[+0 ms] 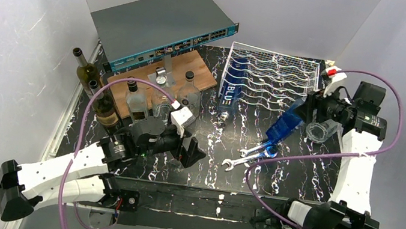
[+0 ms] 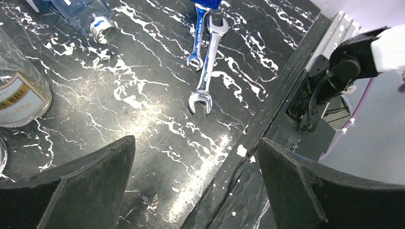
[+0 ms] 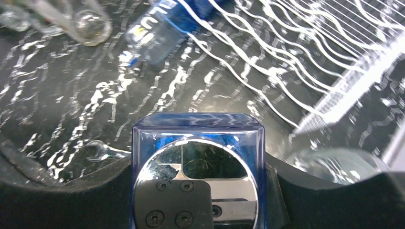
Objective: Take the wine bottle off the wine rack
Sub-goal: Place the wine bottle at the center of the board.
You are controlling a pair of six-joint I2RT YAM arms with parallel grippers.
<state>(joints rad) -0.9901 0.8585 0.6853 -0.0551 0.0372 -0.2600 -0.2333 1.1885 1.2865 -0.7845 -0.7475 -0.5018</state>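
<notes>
Left gripper (image 2: pixel 196 143): fingers spread wide, holding nothing, above the black marbled table (image 2: pixel 143 100). Two wrenches (image 2: pixel 204 71) lie just beyond it.

Right gripper (image 3: pixel 198 181): clamped on the base end of the blue square-sided bottle (image 1: pixel 282 127). The bottle is tilted, neck down toward the wrenches, just off the front right corner of the wine rack (image 1: pixel 273 76).

Judgement: rigid glass, probably heavy, with slick faces. The flat opposing sides suit the pads, but a base-end hold leaves a long lever. It would be brittle against steel.

A BLUE-labelled bottle (image 1: pixel 231 91) lies in the rack's left cradle.
</notes>
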